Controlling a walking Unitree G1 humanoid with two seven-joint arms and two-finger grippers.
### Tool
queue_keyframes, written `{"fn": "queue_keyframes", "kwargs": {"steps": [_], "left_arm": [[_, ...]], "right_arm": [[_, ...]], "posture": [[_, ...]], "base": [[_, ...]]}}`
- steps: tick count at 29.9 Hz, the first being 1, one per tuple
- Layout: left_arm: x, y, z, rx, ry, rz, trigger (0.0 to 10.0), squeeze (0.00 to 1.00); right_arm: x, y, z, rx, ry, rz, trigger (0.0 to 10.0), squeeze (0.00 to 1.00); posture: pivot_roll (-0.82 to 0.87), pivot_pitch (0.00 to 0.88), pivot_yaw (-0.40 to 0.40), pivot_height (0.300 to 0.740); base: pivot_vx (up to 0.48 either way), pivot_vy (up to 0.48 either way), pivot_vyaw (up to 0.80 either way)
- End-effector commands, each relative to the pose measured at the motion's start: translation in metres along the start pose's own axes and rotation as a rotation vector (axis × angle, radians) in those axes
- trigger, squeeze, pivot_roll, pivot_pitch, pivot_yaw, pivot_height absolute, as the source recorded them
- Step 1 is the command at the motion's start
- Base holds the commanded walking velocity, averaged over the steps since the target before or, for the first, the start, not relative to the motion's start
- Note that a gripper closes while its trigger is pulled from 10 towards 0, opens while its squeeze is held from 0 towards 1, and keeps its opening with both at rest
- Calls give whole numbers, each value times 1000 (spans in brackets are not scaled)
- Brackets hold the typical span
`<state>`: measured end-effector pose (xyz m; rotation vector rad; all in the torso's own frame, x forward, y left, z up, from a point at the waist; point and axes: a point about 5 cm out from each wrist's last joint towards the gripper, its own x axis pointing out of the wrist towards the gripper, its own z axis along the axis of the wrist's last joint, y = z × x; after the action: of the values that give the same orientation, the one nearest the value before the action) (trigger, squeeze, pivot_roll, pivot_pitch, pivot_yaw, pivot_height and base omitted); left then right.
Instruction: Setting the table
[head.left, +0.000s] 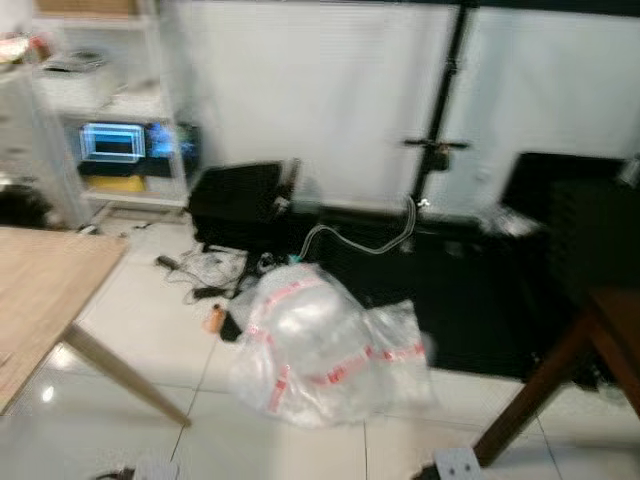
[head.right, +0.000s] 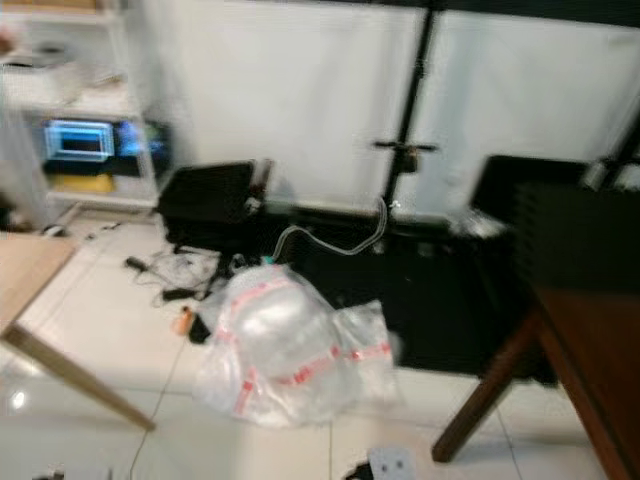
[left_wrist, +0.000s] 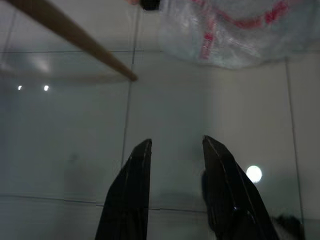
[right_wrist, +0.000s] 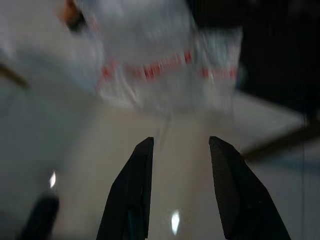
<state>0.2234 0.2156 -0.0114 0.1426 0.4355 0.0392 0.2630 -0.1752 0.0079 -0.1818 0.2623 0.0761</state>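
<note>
Head views are blurred. A light table (head.left: 40, 290) sits at nine o'clock of the scene, one leg slanting to the white tiled floor (head.left: 120, 420); a dark table (head.right: 590, 350) stands at four o'clock. Between them, at about six o'clock, a clear plastic bag (head.left: 320, 350) with red print lies on the floor, with cables (head.left: 205, 270) and a black case (head.left: 240, 205) beyond it toward eleven o'clock. A shelf (head.left: 110, 110) with a lit screen (head.left: 112, 142) stands at ten o'clock. No tableware can be made out, possibly owing to blur. Left gripper (left_wrist: 175, 145) hangs over bare tile, fingers spread and holding nothing; the bag lies ahead at one o'clock of its tips, well apart, and the light table's leg crosses at eleven o'clock. Right gripper (right_wrist: 180, 142) is likewise spread and empty, with the bag at twelve o'clock beyond its tips.
</note>
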Motion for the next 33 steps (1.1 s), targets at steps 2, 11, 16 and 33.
{"fn": "queue_keyframes", "kwargs": {"steps": [2, 11, 16, 33], "left_arm": [[-5, -5, -10, -7, 34, -13, 10000, 0], [-5, -5, -8, -9, 28, -15, 10000, 0], [-6, -5, -8, -10, 30, -15, 10000, 0], [-1, -23, 56, 26, -208, -71, 10000, 0]], "right_arm": [[-9, 0, -16, 12, 60, -5, 10000, 0], [-8, 0, -14, 15, 53, -7, 10000, 0], [-8, 0, -14, 16, 51, -8, 10000, 0], [1, -8, 8, 55, -30, -43, 10000, 0]], "posture": [[46, 136, 19, 740], [46, 136, 19, 740], [46, 136, 19, 740], [50, 140, 22, 740]], "base": [[0, 0, 788], [0, 0, 788], [0, 0, 788], [0, 0, 788]]}}
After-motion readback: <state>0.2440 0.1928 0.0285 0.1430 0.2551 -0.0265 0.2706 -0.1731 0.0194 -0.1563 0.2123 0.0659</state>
